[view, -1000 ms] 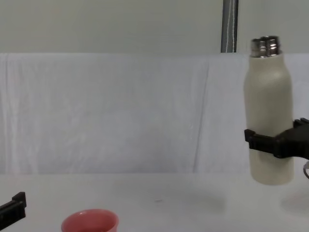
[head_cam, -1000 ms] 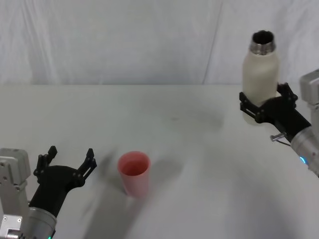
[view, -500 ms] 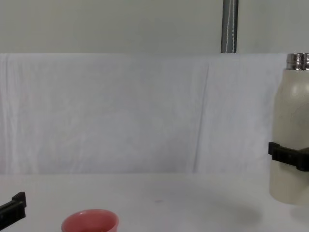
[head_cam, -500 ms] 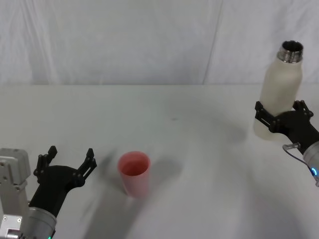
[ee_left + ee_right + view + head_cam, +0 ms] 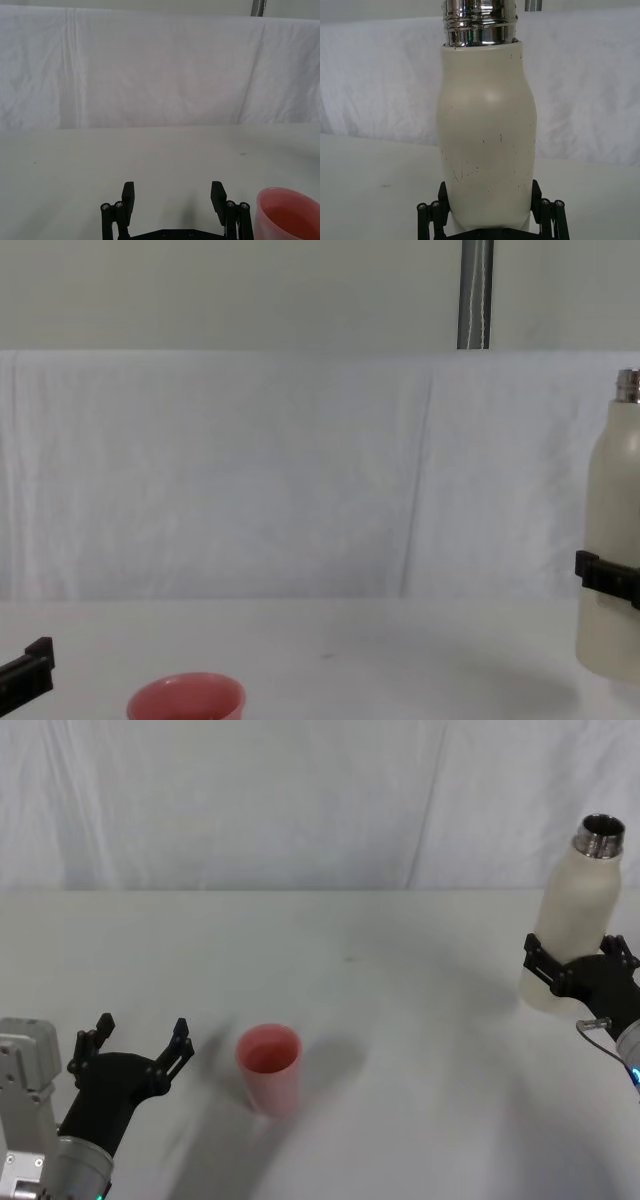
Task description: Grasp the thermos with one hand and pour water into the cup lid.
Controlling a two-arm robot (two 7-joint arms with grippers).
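One thermos (image 5: 581, 920) upright, clamped between right gripper (image 5: 580, 966) fingers.

right gripper (image 5: 582, 962): far right, jaws clamped | left gripper (image 5: 138, 1045): near-left, jaws apart

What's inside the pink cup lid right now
The cup lid stands upright on the table, and its inner wall looks bare pink in the head view. I cannot tell whether it holds any water, since clear water would not show. Its bottom is partly hidden by the rim.
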